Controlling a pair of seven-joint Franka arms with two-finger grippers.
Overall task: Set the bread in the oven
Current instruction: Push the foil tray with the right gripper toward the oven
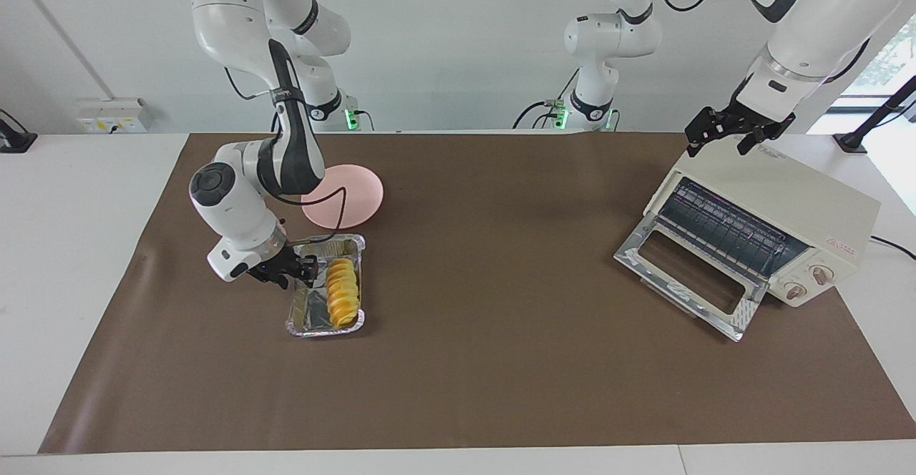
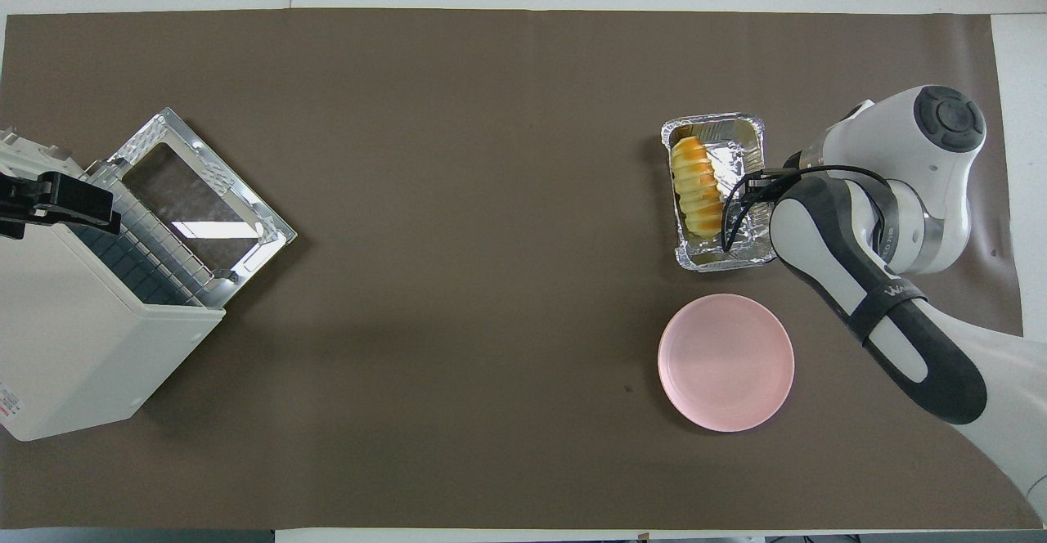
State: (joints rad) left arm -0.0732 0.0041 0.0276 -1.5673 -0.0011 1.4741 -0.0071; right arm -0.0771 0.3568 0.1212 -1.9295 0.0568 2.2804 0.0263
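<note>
My right gripper (image 1: 309, 269), fingers apart, low in the foil tray (image 1: 304, 321), just beside the bread (image 1: 342, 292).

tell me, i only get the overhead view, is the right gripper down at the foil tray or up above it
Observer: In the facing view the right gripper is low, at the foil tray's long wall, beside the bread and not on it.
Operator: and the left one, i just see a black bar
Observer: The left gripper hangs over a top corner of the oven, jaws apart, holding nothing.
Operator: where are the oven controls
Observer: Two knobs sit on the front panel beside the dropped door.
</note>
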